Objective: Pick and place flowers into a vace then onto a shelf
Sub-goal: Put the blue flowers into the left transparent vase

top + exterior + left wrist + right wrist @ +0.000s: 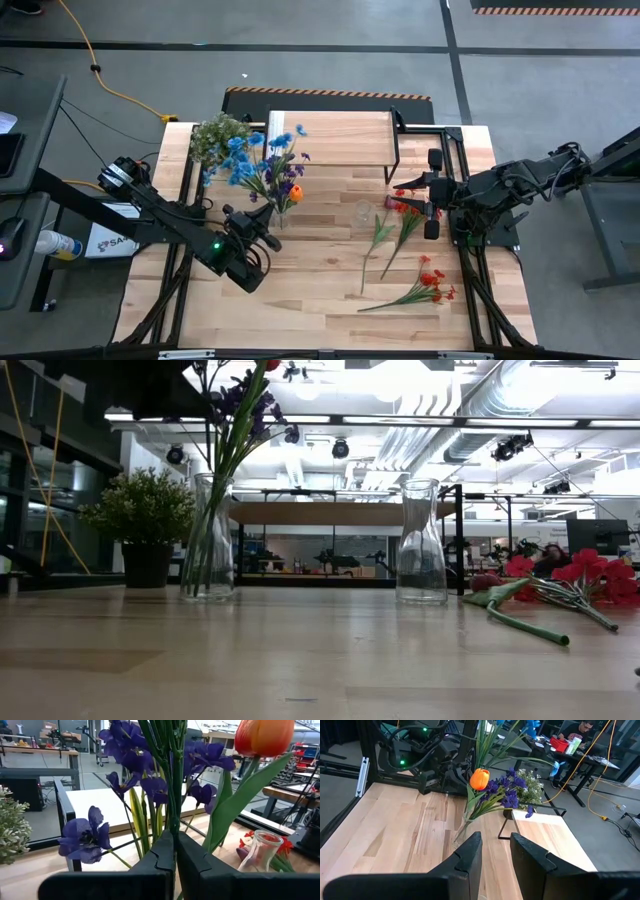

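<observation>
The left gripper (pixel 175 865) has its fingers pressed together on the green stems of the flowers (pixel 268 165), a bunch of blue, purple and one orange bloom standing in a clear glass vase (pixel 209 538) on the tabletop (pixel 310 270), just in front of the shelf (pixel 330 137). The right gripper (pixel 432 196) hovers near the table's right edge with its fingers (pixel 467 855) slightly apart, holding nothing. Two glass vases are present: the filled one and an empty vase (pixel 421 543) toward the table's middle. Two stems with red blooms (pixel 425 285) and one with a mauve-pink tulip lie loose on the right of the tabletop. One potted plant (pixel 146 525) stands beside the shelf. No writing is fully legible.
</observation>
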